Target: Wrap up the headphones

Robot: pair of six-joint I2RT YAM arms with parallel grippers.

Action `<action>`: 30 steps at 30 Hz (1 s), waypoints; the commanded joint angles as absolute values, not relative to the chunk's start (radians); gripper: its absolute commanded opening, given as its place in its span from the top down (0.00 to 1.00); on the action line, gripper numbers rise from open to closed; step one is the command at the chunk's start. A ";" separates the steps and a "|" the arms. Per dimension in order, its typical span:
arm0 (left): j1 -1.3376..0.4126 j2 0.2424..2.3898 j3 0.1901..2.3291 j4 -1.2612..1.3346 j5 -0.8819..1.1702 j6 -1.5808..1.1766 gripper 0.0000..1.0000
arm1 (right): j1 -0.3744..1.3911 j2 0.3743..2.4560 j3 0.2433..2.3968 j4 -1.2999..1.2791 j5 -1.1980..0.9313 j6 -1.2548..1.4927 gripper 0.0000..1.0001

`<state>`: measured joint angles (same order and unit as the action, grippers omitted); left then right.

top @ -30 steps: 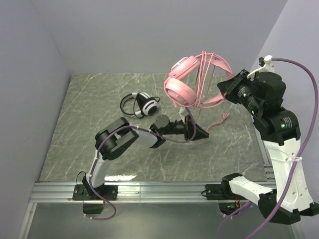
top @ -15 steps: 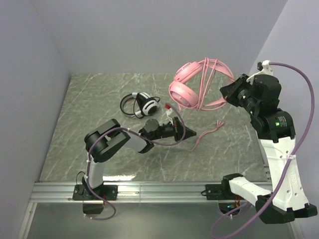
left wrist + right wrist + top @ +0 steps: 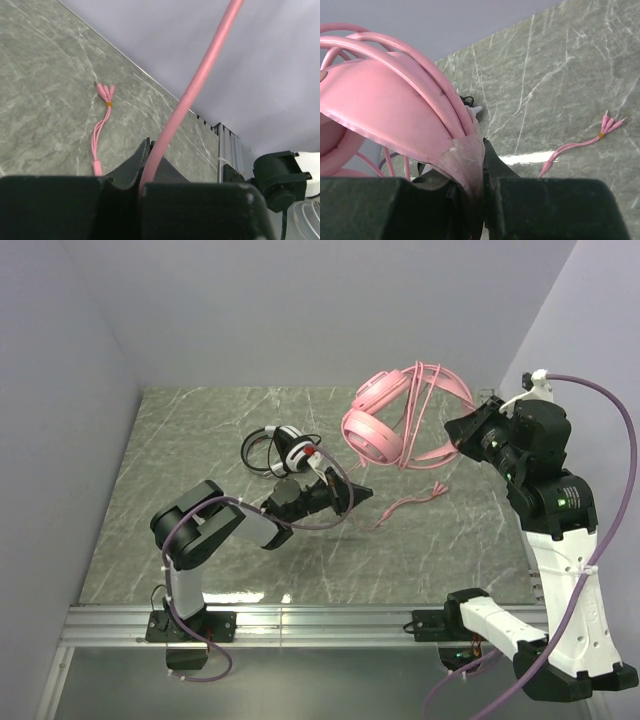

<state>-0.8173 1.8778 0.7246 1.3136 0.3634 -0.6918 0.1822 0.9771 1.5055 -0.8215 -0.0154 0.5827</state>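
The left arm is reaching low over the grey bench (image 3: 200,440). The left claw (image 3: 355,493) is closing narrowly on the pink cable (image 3: 405,502). In the left wrist view the cable (image 3: 200,75) is running between the two dark fingers of that claw (image 3: 151,156) and rising taut toward the upper right.

Just past the left claw, the loose tail of the cable is lying slack on the bench (image 3: 40,75). It is ending in a small bunch of pink plugs (image 3: 441,489), which are fanning out flat on the stone (image 3: 105,91). The right wrist view is showing the same plugs (image 3: 610,121) on the bench (image 3: 560,65), well below that camera.

Farther back and to the left, the black headset (image 3: 283,450) is sitting on the bench, with its dark cord lying in loops around it. It is lying near the left claw, apart from the pink set.

Nearest and highest, the right arm is standing tall at the right side. The right claw (image 3: 457,430) is clamping the band of the pink headset (image 3: 375,430) and holding it up off the bench. Close up, the fingers of this claw (image 3: 470,175) are squeezing the middle of the band (image 3: 385,110). Several turns of pink cable are lying along the band, and the ear cups are hanging to the left of the claw.
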 commanded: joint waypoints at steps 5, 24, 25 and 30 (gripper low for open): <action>-0.807 1.813 0.649 1.839 0.239 -0.663 1.00 | 0.167 0.982 1.537 -0.709 -0.008 0.615 1.00; -0.986 1.710 0.603 1.720 0.256 -0.569 0.99 | 0.156 0.997 1.443 -0.600 0.264 0.660 1.00; -0.997 1.701 0.597 1.698 0.252 -0.554 0.99 | 0.156 1.000 1.439 -0.598 0.284 0.655 1.00; -1.037 1.603 0.641 1.453 0.262 -0.496 0.99 | 0.155 1.015 1.408 -0.598 0.388 0.643 1.00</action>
